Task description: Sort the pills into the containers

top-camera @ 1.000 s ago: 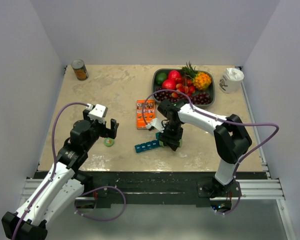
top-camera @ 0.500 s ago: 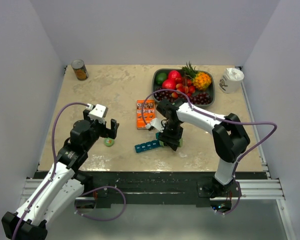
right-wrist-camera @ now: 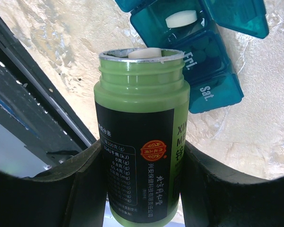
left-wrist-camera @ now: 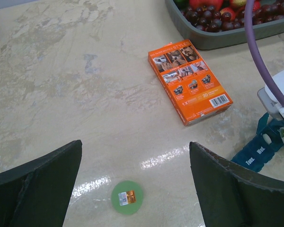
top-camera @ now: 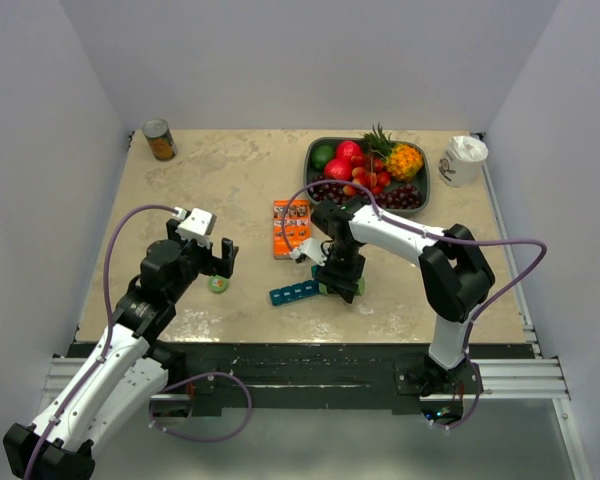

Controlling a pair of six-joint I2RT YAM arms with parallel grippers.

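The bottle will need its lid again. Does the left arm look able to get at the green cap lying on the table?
Probably yes. The left gripper hangs open over the green cap, which lies alone on bare table. The orange box sits off to the side, not in the way.

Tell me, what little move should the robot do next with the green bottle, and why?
Probably tip the bottle a little more. The right gripper holds it with its open mouth close to the organiser, and a white pill sits at the lip, not yet dropped into a compartment.
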